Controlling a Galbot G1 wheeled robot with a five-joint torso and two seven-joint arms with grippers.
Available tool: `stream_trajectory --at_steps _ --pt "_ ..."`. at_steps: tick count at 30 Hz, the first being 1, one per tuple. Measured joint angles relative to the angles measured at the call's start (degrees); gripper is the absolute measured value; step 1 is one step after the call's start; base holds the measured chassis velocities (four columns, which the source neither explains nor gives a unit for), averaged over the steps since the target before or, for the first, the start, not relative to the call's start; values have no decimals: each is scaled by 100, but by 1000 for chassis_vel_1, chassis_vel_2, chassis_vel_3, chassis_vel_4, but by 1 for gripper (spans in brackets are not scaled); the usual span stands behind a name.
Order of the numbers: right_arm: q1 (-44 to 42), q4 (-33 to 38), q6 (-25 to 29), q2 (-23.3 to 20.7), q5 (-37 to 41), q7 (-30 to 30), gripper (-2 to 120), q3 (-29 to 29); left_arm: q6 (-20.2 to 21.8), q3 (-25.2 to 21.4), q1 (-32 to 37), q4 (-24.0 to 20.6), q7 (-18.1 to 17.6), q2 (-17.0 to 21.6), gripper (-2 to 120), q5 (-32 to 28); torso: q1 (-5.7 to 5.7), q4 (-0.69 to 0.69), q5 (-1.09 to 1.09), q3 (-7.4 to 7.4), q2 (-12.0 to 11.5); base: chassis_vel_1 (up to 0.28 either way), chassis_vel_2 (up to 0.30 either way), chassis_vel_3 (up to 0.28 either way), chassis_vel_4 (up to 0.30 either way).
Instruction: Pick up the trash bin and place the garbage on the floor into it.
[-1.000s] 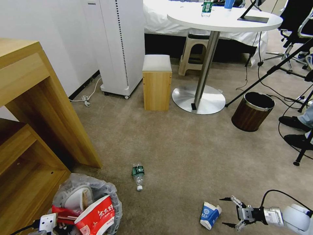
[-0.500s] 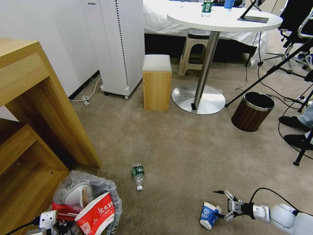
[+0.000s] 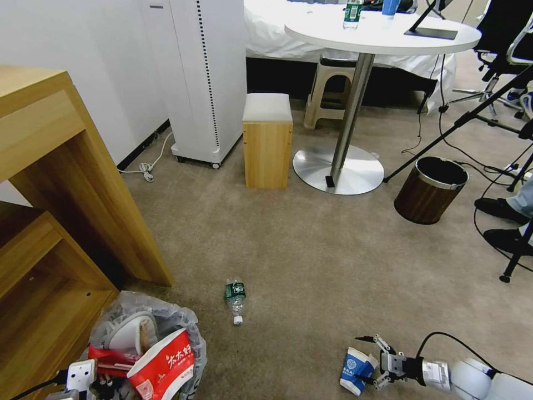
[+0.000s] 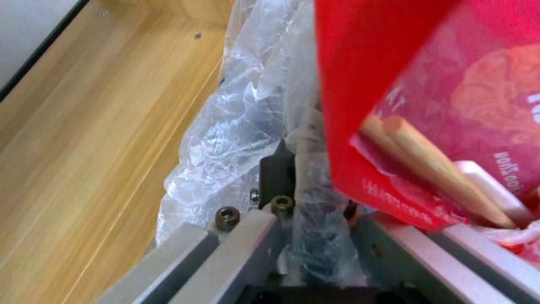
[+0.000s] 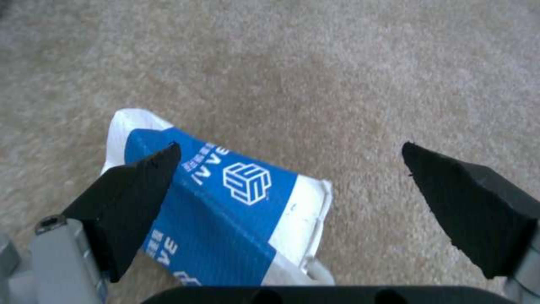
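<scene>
Since a second ago the right pincer has dropped lower and slid toward the blue-white carton, so its wide-spread black fingertips now sit to either side of the carton without pinching it. The carton lies on its side on the beige carpet floor, well to the right of the trash bin. The bin, lined with crinkly translucent plastic, sits just beside the wooden shelf unit and holds a white slipper and a red-white paper bowl. The left pincer is clamped on the bin's bagged rim. A green-label bottle lies on the floor just right of the bin.
</scene>
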Motion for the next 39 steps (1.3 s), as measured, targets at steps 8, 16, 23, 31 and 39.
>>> stream_trajectory --at_steps 8,16,23,31,39 --pt "-113 284 31 -144 2 -77 100 2 -1 -3 45 -7 59 -109 0 160 0 0 3 0 0 0 0 0 0" --pt "-127 423 29 -133 -13 -6 100 -3 -10 15 89 -23 118 -236 0 318 0 1 4 0 0 0 0 0 0" --pt "-224 392 49 -253 39 -79 100 -37 -22 48 116 -21 193 -384 0 474 0 1 2 0 0 0 0 0 0" --pt "-207 211 53 -189 64 -119 100 -77 -34 57 135 -19 230 -430 0 538 0 1 1 0 0 0 0 0 0" --pt "-165 -159 11 62 -36 -133 100 -119 -75 146 104 100 275 -495 0 610 0 1 1 0 0 0 0 0 0"
